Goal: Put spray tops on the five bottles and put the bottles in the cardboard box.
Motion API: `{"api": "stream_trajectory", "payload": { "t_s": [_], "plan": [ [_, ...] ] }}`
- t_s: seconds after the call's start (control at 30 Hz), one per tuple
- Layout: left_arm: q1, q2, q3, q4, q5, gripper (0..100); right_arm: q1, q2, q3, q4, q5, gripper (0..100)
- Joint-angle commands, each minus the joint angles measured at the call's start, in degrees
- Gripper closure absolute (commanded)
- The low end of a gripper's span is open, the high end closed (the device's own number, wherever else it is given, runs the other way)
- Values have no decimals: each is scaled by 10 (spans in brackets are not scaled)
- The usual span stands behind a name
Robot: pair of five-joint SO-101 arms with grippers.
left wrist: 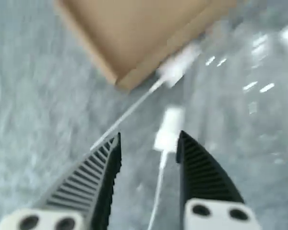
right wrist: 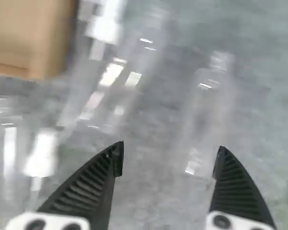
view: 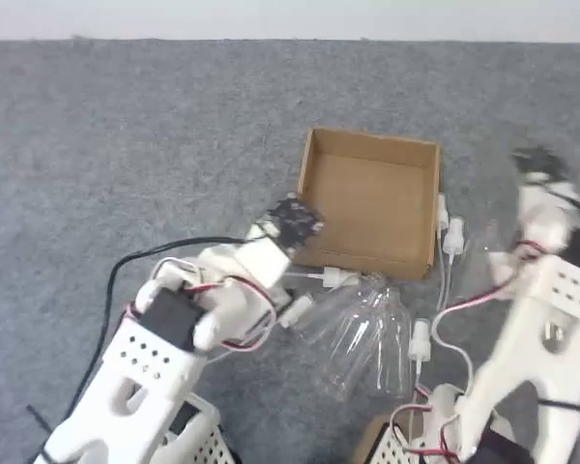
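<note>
Your left end effector [left wrist: 150, 136] is partly open, low over the desk [left wrist: 33, 120]. One white spray top [left wrist: 168, 129] lies between its fingers, and you cannot tell whether either finger touches it. A second spray top [left wrist: 177, 67] lies just beyond, beside the near corner of the one cardboard box [left wrist: 134, 28].

Your right end effector [right wrist: 170, 146] is spread open, grasping nothing, above clear bottles [right wrist: 206, 105] lying on the desk.

In the high view you can count five spray tops. Two are by that box corner, two more [view: 452, 237] lie beside the wall on the right arm's side, and one [view: 420, 338] lies by the bottles. The bottle cluster [view: 362, 329] lies on the desk in front of the box, outside it. There are at least two, and blur prevents a sure count.
</note>
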Motion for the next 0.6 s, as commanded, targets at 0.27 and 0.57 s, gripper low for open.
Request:
{"api": "stream_trajectory", "payload": {
  "t_s": [0.27,0.57],
  "plan": [
    [215,226,-71,-57,162,713,120,115,-84,-40,64,756],
    [222,249,-73,-88,239,710,121,130,-90,-43,67,756]
  ]
}}
